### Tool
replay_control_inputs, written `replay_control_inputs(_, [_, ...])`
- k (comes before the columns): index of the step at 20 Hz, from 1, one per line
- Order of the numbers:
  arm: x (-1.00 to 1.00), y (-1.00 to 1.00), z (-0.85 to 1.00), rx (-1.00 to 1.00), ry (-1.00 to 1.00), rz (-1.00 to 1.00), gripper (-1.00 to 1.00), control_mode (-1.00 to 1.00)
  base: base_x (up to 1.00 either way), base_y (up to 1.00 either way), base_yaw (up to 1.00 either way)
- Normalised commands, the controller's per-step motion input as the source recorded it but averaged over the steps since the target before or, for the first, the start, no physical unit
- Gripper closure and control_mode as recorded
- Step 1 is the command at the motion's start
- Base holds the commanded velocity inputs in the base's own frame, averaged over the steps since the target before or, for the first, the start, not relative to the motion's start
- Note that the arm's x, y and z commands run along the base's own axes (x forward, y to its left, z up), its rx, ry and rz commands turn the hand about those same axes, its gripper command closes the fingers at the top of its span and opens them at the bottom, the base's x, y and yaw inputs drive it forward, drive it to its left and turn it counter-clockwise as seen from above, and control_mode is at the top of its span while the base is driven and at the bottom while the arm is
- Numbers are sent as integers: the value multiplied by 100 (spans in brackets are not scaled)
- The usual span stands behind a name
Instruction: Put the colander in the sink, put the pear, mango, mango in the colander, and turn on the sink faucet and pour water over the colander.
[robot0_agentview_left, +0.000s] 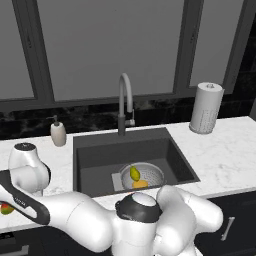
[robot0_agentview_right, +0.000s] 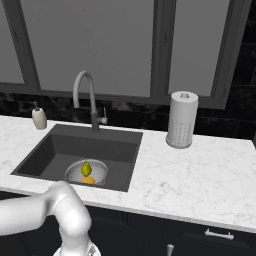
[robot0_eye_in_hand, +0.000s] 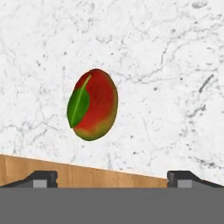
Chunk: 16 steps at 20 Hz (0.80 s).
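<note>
Below the hand camera the tool (robot0_eye_in_hand: 112, 177) is hanging released, its two dark fingertips (robot0_eye_in_hand: 41, 178) standing wide apart and gripping nothing. Ahead of them the red and green mango (robot0_eye_in_hand: 92, 104) is lying alone on the white marble worktop (robot0_eye_in_hand: 166, 65), clear of both tips. Its long axis is running from the bottom of the hand view toward the top, leaning slightly toward the right, and a green leaf-shaped patch is lying along the side facing left. A strip of wood (robot0_eye_in_hand: 78, 175) is crossing between the tips and the marble; what it belongs to I cannot tell.

Seen from the left base view, the same mango is peeking out as a small red and green spot (robot0_agentview_left: 6, 208) at the front left edge of the worktop, mostly hidden behind the arm, so its lie cannot be read there. Further along, the colander (robot0_agentview_left: 150, 175) is sitting in the sink (robot0_agentview_left: 100, 160), toward the basin's front. The pear (robot0_agentview_left: 134, 173) is standing inside it, narrow end up, and the orange-yellow mango (robot0_agentview_left: 140, 184) is lying just in front of the pear. At the back edge of the sink the sink faucet (robot0_agentview_left: 125, 100) is rising, its spout arching forward over the basin. A soap bottle (robot0_agentview_left: 58, 133) is standing at the back left, and a paper towel roll (robot0_agentview_left: 206, 108) is standing upright at the back right.
</note>
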Motion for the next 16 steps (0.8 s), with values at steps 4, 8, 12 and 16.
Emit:
replay_control_inputs(4, [20,12,-25,-3,0,0,-100,-100,0,0,0])
replay_control_inputs(8, [18,12,-26,-2,0,0,-100,-100,0,0,0])
replay_control_inputs(12, [17,19,-28,-2,0,0,-100,-100,0,0,0])
replay_control_inputs(16, [27,23,-17,0,0,0,-100,-100,0,0,0])
